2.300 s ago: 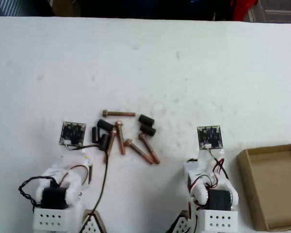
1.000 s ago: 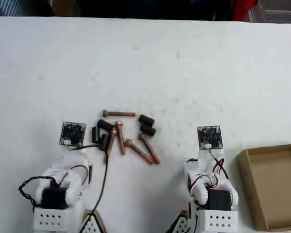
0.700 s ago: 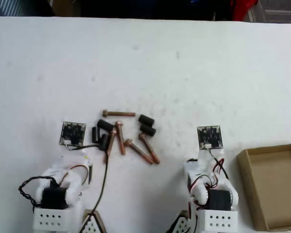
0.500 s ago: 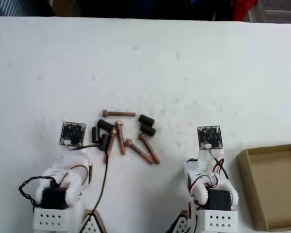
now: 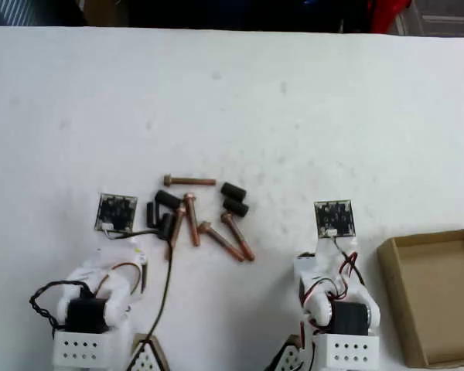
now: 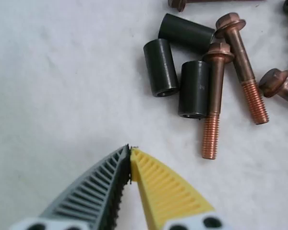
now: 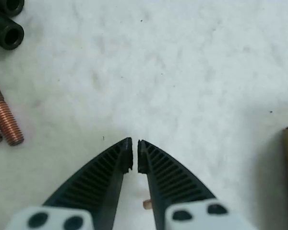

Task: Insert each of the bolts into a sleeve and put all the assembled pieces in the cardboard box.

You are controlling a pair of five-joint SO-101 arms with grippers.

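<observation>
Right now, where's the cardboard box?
In the high view, the cardboard box lies at the near right edge, beside the right arm, well apart from the bolts.

The high view's right edge cuts off the open brown cardboard box [image 5: 431, 301]; the left wrist view crops two copper-coloured bolts [image 6: 178, 4].
</observation>
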